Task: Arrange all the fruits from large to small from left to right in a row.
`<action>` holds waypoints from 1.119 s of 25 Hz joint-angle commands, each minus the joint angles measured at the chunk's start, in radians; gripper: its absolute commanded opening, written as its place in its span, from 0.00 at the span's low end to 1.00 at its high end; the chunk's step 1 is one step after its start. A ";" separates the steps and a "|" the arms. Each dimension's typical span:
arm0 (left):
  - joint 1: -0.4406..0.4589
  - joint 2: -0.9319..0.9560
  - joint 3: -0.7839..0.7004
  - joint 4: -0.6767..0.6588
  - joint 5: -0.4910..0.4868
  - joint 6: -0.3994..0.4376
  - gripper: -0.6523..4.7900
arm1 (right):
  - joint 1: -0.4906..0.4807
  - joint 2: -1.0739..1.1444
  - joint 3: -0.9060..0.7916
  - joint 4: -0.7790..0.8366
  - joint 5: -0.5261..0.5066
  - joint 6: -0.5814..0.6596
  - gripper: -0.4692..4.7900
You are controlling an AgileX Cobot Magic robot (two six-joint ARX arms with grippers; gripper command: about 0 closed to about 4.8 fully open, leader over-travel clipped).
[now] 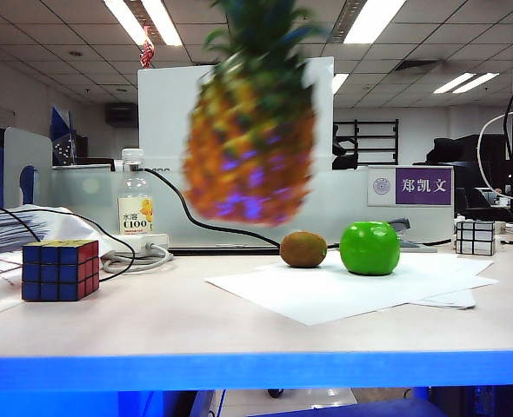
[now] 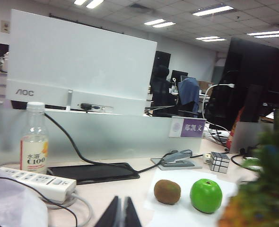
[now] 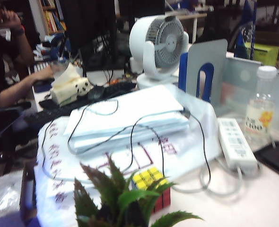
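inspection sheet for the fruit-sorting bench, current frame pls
Surface: pale table, white paper sheets under the apple.
Job's things: pineapple in the air, blurred; kiwi left of green apple, apart.
Clutter: Rubik's cube, bottle, small cube, stapler.
Grippers: left gripper shut, empty, well above the table; right gripper shut on the pineapple, fingers hidden behind its crown.
Cables: black cable, power strip.
Surroundings: office, monitors, desk fan, a seated person.

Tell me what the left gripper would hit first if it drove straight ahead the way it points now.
Probably the frosted partition: the shut left gripper aims roughly level across the table and the kiwi lies below its line, with the green apple beside it. Depth is unclear.
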 commanded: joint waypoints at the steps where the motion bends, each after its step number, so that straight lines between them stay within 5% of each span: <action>1: -0.001 0.000 0.002 0.007 0.008 0.002 0.16 | 0.002 0.076 0.011 0.171 -0.011 0.006 0.08; 12: -0.001 0.000 0.001 0.007 0.012 0.002 0.16 | 0.035 0.290 0.059 0.251 -0.100 0.002 0.08; 28: -0.001 0.000 0.001 0.008 0.016 0.001 0.16 | 0.090 0.412 0.148 0.211 -0.095 -0.137 0.08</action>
